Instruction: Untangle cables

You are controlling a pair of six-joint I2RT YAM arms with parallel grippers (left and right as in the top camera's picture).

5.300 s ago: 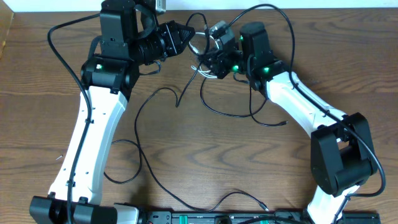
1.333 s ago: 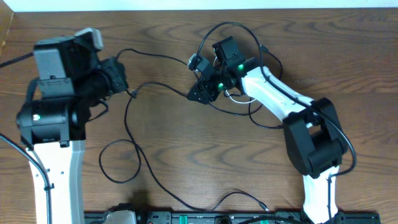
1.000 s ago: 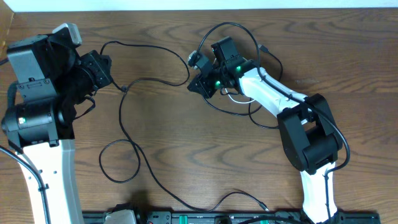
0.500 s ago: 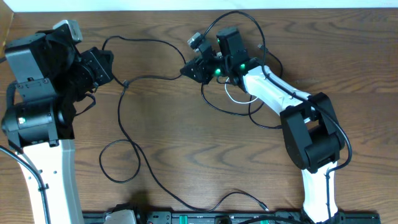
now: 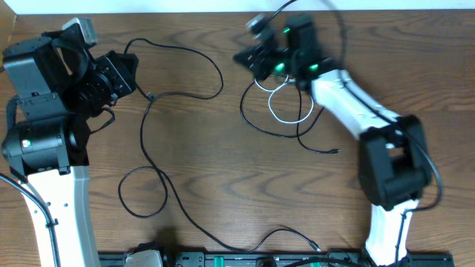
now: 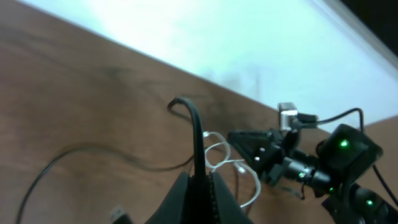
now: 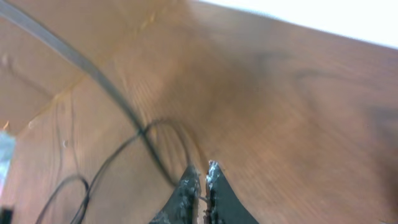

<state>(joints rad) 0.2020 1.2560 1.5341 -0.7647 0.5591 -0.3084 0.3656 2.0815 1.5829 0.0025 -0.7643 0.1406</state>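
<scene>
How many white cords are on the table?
1. The white cable lies in loops next to the right gripper, among black cables. Its top end runs under that gripper, so part of it is hidden.

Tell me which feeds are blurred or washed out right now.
Overhead: table grain sharp, only the right gripper and its arm smeared by motion. Left wrist: black cable in the left gripper crisp, top band blown out white. Right wrist: soft throughout, bright top corner.
</scene>
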